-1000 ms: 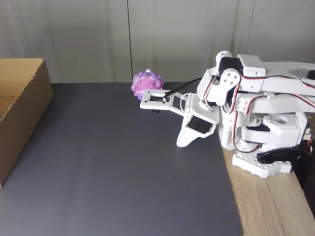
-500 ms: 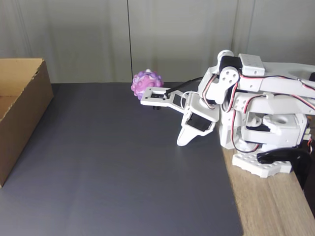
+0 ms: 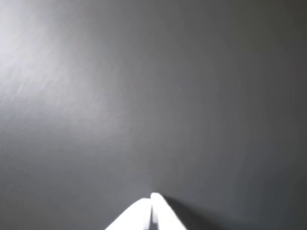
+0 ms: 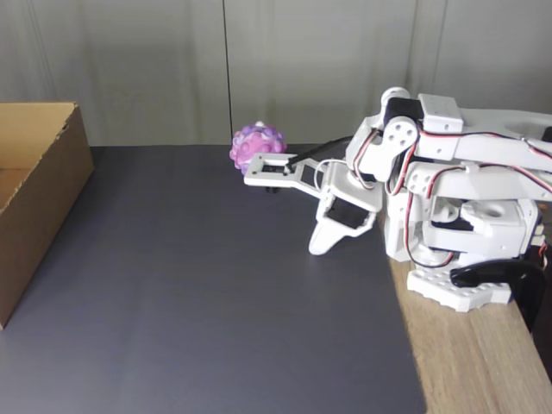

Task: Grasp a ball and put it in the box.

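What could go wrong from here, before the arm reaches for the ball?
1. The white gripper is shut and points down at the dark mat; it may scrape it.
2. The bumpy purple-pink ball sits at the mat's far edge, partly behind the arm; a nudge could roll it away from the brown cardboard box.

Soft, even daylight in the fixed view, everything sharp, faint shadow under my arm (image 4: 448,216). My wrist view is dimmer: pale glare washes the mat (image 3: 57,72) upper left, my fingertips (image 3: 144,215) blown out white and blurry.
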